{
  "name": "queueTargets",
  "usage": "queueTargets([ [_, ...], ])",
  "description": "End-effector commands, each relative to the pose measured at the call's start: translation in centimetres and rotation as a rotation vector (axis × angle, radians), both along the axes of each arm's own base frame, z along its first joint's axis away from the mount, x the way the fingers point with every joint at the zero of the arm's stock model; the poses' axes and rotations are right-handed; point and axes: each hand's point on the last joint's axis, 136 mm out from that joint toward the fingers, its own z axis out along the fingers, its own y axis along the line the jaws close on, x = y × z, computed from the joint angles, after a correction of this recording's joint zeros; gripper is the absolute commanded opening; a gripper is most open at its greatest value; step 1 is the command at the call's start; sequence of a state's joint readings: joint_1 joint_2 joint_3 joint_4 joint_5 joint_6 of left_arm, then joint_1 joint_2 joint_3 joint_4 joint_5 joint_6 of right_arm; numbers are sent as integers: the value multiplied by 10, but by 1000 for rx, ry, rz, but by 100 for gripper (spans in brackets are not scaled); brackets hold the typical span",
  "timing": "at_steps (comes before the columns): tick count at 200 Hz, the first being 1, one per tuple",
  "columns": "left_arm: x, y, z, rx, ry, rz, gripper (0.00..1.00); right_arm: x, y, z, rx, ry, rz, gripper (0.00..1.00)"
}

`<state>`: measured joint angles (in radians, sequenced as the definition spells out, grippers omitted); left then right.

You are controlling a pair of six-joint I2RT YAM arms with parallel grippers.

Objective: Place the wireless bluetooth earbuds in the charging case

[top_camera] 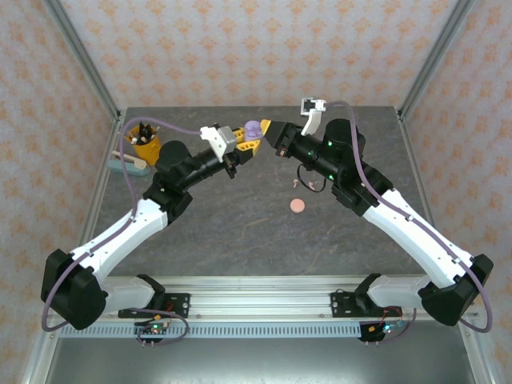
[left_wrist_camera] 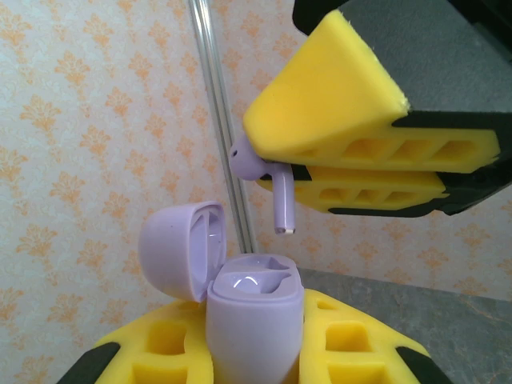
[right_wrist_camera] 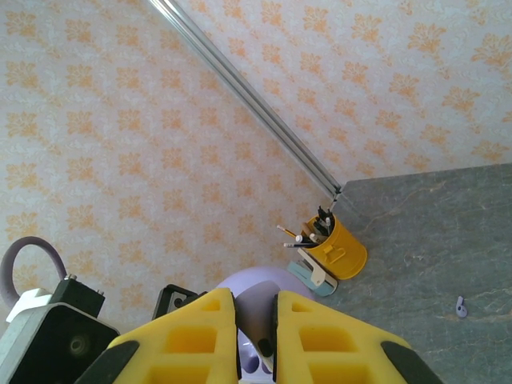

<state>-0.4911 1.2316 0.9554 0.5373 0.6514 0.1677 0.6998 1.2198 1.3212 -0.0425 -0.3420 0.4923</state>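
My left gripper [top_camera: 245,146] is shut on the body of a lilac charging case [left_wrist_camera: 256,320], held upright above the table with its lid [left_wrist_camera: 178,252] hinged open to the left. Both wells of the case look empty. My right gripper [top_camera: 270,131] is shut on a lilac earbud [left_wrist_camera: 276,200], whose stem points down a little above the case's right well without touching it. In the right wrist view the earbud [right_wrist_camera: 264,352] sits between the yellow fingers [right_wrist_camera: 188,340], with the case [right_wrist_camera: 254,292] just beyond them. A second lilac earbud [right_wrist_camera: 460,306] lies on the table.
A round salmon-pink case [top_camera: 298,206] lies on the grey table [top_camera: 240,232] in the middle, with a tiny pink piece [top_camera: 294,184] just behind it. A yellow pencil cup [top_camera: 145,146] and a pale blue stapler [top_camera: 128,166] stand at the back left by the cage frame.
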Motion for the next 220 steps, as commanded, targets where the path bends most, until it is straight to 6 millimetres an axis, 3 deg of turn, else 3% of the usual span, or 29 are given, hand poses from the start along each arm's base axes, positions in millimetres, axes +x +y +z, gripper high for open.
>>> queueTargets([
  [1,-8,-3,22,-7,-68,-26,0,-11,0,22,38,-68,29,15],
  [183,-9,2,29,-18,-79,0,0,-4,22,-20,-63,10,77,12],
  [220,-8,3,28,-17,-75,5,0,-4,22,-27,-88,29,78,23],
])
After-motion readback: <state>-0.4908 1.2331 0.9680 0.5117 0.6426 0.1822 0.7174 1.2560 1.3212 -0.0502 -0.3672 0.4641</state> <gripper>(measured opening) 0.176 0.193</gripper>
